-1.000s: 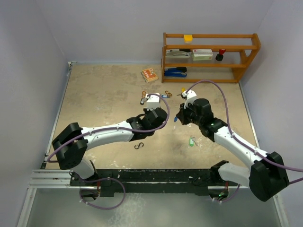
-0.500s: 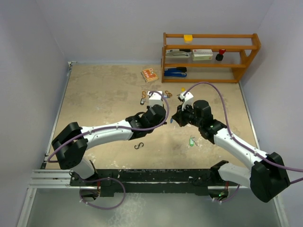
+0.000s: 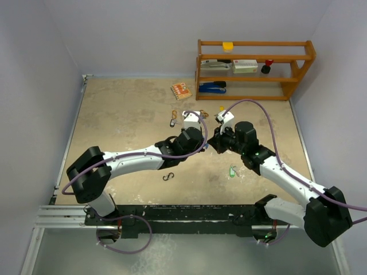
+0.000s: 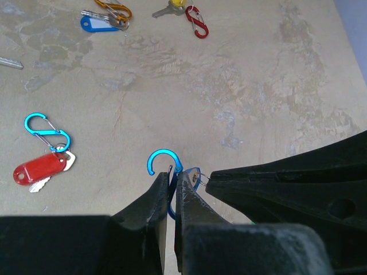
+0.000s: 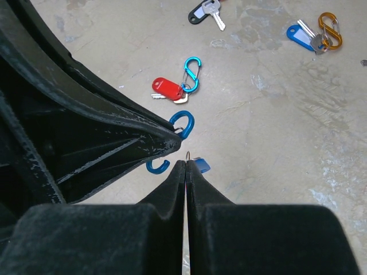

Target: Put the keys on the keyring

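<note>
Left gripper (image 4: 172, 175): fingers narrow, pinching blue clip (image 4: 161, 151), held above table (image 4: 258, 86). Right gripper (image 5: 186, 166): fingers pressed together on ring of small blue-tagged key (image 5: 200, 166), just beside that clip. On table: 5 more keys, tagged red (image 5: 166, 87), black (image 5: 198, 14), blue (image 5: 299, 31), yellow (image 4: 165, 10), green (image 3: 232, 171). 1 loose clip: black (image 3: 167, 176).

- My black left gripper (image 4: 170, 189) pinches a bright blue clip (image 4: 162, 166).
- My black right gripper (image 5: 186, 163) holds a blue-tagged key (image 5: 200, 166).
- Left of the left gripper I see a red-tagged key (image 4: 40, 168) on a cyan clip (image 4: 47, 132).
- Table (image 4: 258, 86): mottled beige.
</note>
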